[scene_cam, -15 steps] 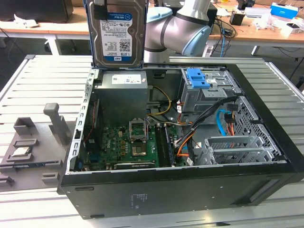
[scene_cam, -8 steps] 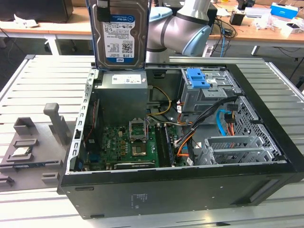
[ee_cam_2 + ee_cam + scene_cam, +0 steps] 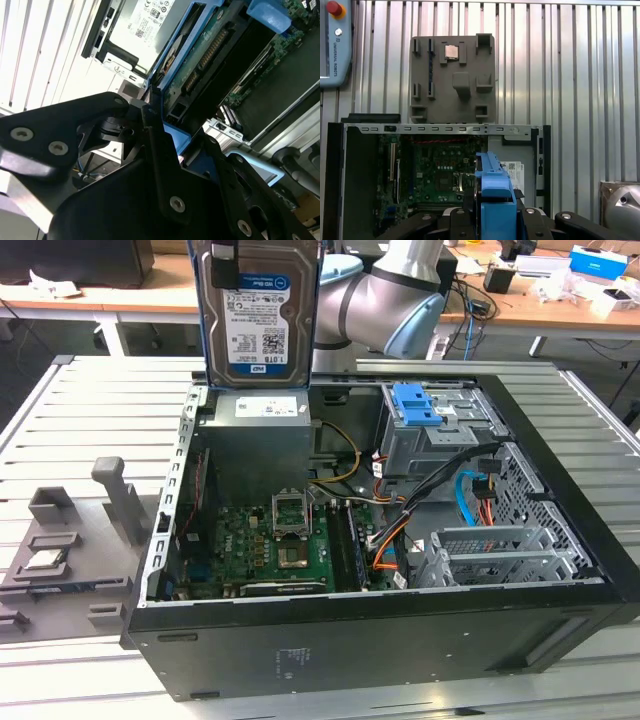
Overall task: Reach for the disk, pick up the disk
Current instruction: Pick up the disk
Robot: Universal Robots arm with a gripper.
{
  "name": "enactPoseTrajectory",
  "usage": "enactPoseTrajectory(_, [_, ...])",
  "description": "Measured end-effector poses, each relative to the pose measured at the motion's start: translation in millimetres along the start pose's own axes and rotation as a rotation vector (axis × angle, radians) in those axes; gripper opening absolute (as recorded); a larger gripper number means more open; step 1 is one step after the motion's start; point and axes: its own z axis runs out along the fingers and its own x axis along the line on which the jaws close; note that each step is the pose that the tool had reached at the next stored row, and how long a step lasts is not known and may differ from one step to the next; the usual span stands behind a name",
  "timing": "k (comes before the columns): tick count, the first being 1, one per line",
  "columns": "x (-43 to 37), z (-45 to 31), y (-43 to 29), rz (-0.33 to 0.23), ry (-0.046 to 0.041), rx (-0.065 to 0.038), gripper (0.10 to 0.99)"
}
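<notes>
Silver disk is clamped tight in my claw, hanging upright right below it, well clear above the open case. Guessing that's so it won't snag the walls.

The disk, silver with blue-and-white label and blue bracket, hangs upright above the open case
</notes>
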Motion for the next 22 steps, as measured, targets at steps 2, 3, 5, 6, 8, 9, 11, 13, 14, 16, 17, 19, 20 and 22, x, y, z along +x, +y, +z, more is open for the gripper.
enactPoseTrajectory(2, [0.0, 0.6, -1.4, 0.000, 0.0000, 0.000, 0.369])
enactPoseTrajectory(3, [0.0, 1.1, -2.4, 0.000, 0.0000, 0.000, 0.369])
enactPoseTrajectory(5, [0.1, 1.7, -3.5, 0.000, 0.0000, 0.000, 0.369])
enactPoseTrajectory(6, [0.1, 2.1, -4.3, 0.000, 0.0000, 0.000, 0.369])
enactPoseTrajectory(8, [0.1, 2.8, -5.7, 0.000, 0.0000, 0.000, 0.369])
enactPoseTrajectory(9, [0.1, 3.0, -6.2, 0.000, 0.0000, 0.000, 0.369])
enactPoseTrajectory(11, [0.1, 3.6, -7.7, 0.000, 0.0000, 0.000, 0.369])
enactPoseTrajectory(13, [0.1, 4.2, -9.4, 0.000, 0.0000, 0.000, 0.369])
enactPoseTrajectory(14, [0.1, 4.5, -10.2, 0.000, 0.0000, 0.000, 0.369])
enactPoseTrajectory(16, [0.2, 5.0, -11.5, 0.000, 0.0000, 0.000, 0.369])
enactPoseTrajectory(17, [0.2, 5.2, -12.0, 0.000, 0.0000, 0.000, 0.369])
enactPoseTrajectory(19, [0.2, 5.9, -13.2, 0.000, 0.0000, 0.000, 0.369])
enactPoseTrajectory(20, [0.2, 6.1, -13.7, 0.000, 0.0000, 0.000, 0.369])
enactPoseTrajectory(22, [0.2, 7.1, -15.6, 0.000, 0.0000, 0.000, 0.369])
